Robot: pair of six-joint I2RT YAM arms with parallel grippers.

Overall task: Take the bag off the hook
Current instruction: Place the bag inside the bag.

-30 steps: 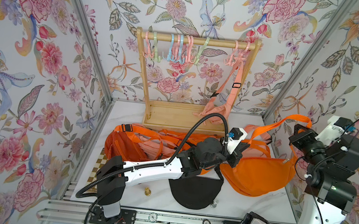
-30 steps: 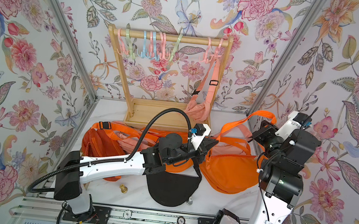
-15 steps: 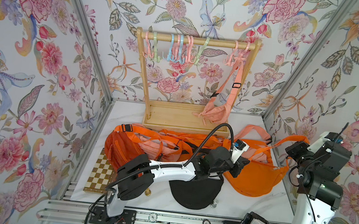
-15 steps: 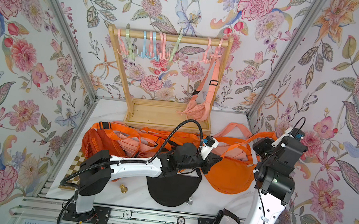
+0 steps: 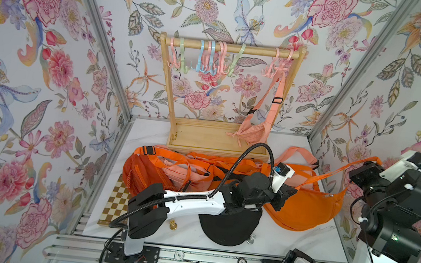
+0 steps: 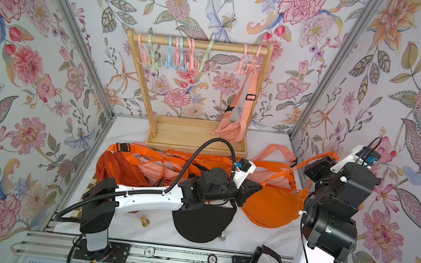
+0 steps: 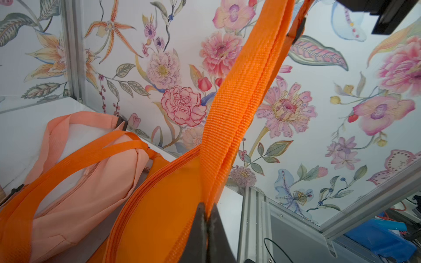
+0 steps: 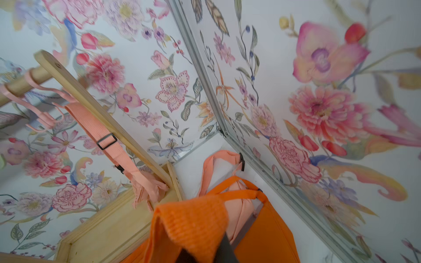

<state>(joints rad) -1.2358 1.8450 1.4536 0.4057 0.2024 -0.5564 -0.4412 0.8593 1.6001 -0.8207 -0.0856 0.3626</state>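
The only writing I can make out is "100" on a small round disc (image 5: pixel 242 262) set in the metal rail along the front edge. The mark on the disc beside it is too small to read.

The orange bag (image 5: pixel 303 210) is a smooth half-moon pouch with a ribbed zip along its top. It lies off the rack on the white marbled table (image 5: pixel 307 245), close to the right wall. Its orange strap (image 7: pixel 239 102), coarse woven webbing doubled on itself, rises taut from the pouch. The left fingers (image 7: pixel 198 232) are pinched tight on the webbing partway along the strap, away from the zip. The right fingers (image 8: pixel 227 250) are closed on the far loop, held high beside the right corner post.

A peach bag (image 5: pixel 253 134) hangs by its strap from a pink plastic hook (image 5: pixel 278 69) at the right end of the wooden rack (image 5: pixel 229 48). Its crumpled pouch rests on the rack's base tray. The other pastel hooks bunch toward the left of the round rail.

A heap of orange and peach bags (image 5: pixel 156 172) fills the middle and left of the table in front of the rack, straps tangled. Bare table shows at the front right, forward of the orange pouch, and in a strip at the rear left beside the rack. Near the front edge lies a black half-round fabric piece (image 5: pixel 228 228), partly under the left arm. A gold chess pawn (image 5: pixel 172 224) stands to one side of it and a silvery one (image 5: pixel 251 240) to the other. A checkerboard (image 5: pixel 115 202) pokes out from under the heap at the left edge.
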